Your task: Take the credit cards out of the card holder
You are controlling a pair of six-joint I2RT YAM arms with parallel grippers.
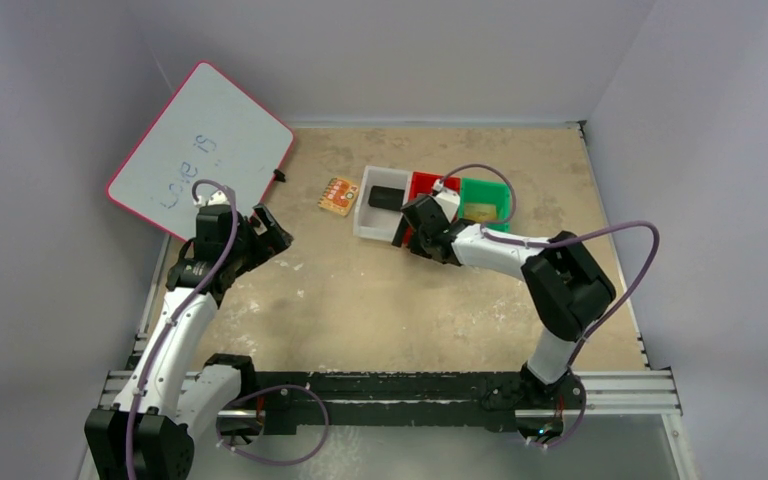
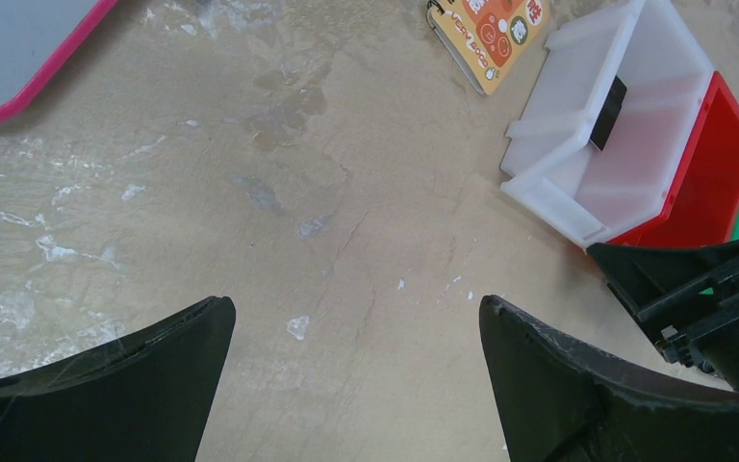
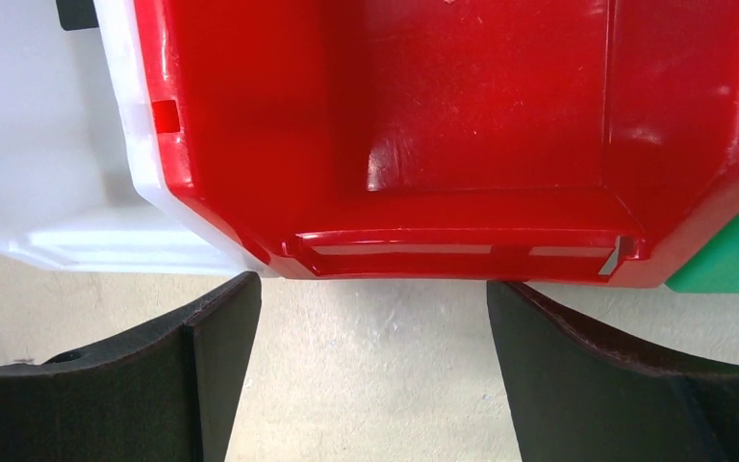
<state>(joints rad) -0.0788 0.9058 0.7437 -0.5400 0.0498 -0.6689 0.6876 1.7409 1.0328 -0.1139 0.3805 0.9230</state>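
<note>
The right end effector is hovering just in front of the near lip of the red bin, its fingers standing apart with nothing between them. The left end effector is also gaping empty, hanging over bare tabletop well apart from the bins.

A flat black item is lying in the white bin. It is probably the card holder, though no view is showing its inner faces or strap clearly enough to be sure. A gold-tan card appears to be resting in the green bin. No silver-grey card is showing anywhere, so it may be sitting inside the holder.

To do this step well, the right arm is likely needing to shift toward the white bin and descend between its walls, pinching the holder across its thin faces rather than scraping the bin floor. The left arm looks best used for bracing the holder once it is out on open tabletop.

Counted: three bins, one black holder, one card in sight, one orange patterned piece, one whiteboard.
</note>
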